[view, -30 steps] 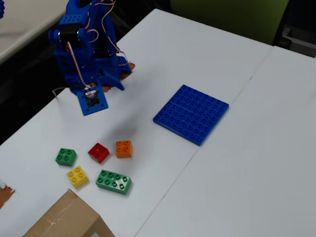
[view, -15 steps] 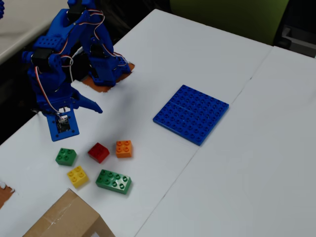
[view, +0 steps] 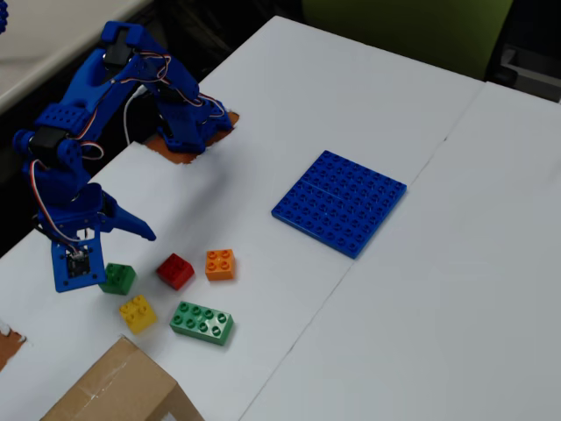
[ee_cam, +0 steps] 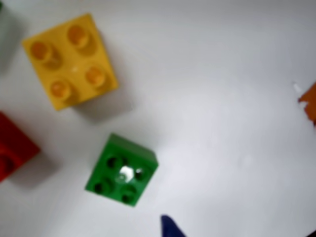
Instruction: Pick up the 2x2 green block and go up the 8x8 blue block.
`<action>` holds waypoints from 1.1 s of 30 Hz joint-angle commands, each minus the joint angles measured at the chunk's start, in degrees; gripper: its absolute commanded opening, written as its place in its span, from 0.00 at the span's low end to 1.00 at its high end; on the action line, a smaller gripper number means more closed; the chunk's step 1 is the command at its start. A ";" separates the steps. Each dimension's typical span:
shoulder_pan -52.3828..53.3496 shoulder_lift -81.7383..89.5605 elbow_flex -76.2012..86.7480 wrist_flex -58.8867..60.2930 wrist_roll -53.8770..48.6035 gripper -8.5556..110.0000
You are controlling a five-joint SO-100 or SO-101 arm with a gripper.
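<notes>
Swung over 2x2 green block (ee_cam: 122,169): small, square, four-studded.

Blue arm stretched out and bent low, gripper down at the near-left of the desk.

From its base at the far edge, seen in the fixed view, the arm (view: 105,79) rises, folds at the elbow and drops its wrist toward the surface. The gripper (view: 112,235) hangs just above the desk with its jaws apart, one finger (view: 131,225) splayed out to the right. In the wrist view only a dark blue fingertip (ee_cam: 170,227) pokes in from the bottom edge.
</notes>
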 commanded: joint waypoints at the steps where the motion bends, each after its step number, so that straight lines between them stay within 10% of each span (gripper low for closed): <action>1: 0.62 -1.67 -7.73 4.92 2.20 0.43; 33: 1.67 -18.90 -22.24 6.06 8.88 0.37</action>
